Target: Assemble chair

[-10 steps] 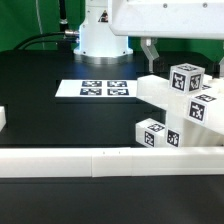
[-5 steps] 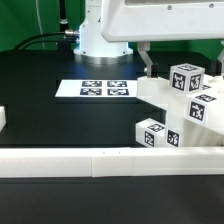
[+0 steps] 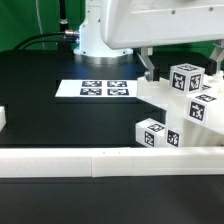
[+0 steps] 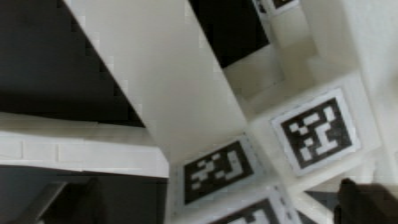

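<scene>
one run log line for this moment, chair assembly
step: approach | gripper: jaws open, holding nothing, above chair parts | chair: parts partly joined at exterior view's right | marker board: flat on table

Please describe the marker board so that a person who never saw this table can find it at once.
Look at the black table, in front of the robot base. The marker board lies flat there, to the exterior view's left of the chair parts. Unlike those blocky parts, it is a thin sheet with four tags in a two-by-two grid.
</scene>
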Robot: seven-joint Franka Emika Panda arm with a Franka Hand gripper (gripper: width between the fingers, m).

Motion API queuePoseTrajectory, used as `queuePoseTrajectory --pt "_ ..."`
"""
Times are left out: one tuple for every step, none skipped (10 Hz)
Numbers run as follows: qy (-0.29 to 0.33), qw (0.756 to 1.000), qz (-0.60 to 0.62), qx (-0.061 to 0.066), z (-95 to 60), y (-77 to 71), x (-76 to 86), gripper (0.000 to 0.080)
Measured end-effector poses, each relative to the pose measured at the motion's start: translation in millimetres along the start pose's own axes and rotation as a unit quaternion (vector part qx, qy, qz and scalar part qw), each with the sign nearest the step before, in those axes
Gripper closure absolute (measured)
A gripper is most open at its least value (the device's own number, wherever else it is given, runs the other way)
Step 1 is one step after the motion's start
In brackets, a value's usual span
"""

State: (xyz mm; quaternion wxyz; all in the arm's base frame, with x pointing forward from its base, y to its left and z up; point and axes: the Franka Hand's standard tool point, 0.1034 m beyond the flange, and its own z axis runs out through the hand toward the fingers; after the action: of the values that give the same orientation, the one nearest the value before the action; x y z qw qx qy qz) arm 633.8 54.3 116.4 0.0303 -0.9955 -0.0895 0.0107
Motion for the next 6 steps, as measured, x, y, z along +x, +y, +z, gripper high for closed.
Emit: queuePoseTrajectory --pt "-0.006 1.000 -0.028 0.001 0.6 -2.6 -1.8 0.0151" --pt "-0.009 0.999 -0.043 0.002 -0.3 -4.1 -1.7 0.0162" --pt "-0.008 0.999 -0.042 0.002 -1.0 -4.7 -0.9 0.0162" --pt "-0.007 0.999 -0.042 0.001 -0.7 -4.3 -0.5 0.0332" --pt "-0.007 0.999 -0.041 0.001 -0.8 -3.6 -0.6 0.0519" --pt "-0.007 0.999 -0.034 0.001 -0.8 -3.4 -0.6 0.0519"
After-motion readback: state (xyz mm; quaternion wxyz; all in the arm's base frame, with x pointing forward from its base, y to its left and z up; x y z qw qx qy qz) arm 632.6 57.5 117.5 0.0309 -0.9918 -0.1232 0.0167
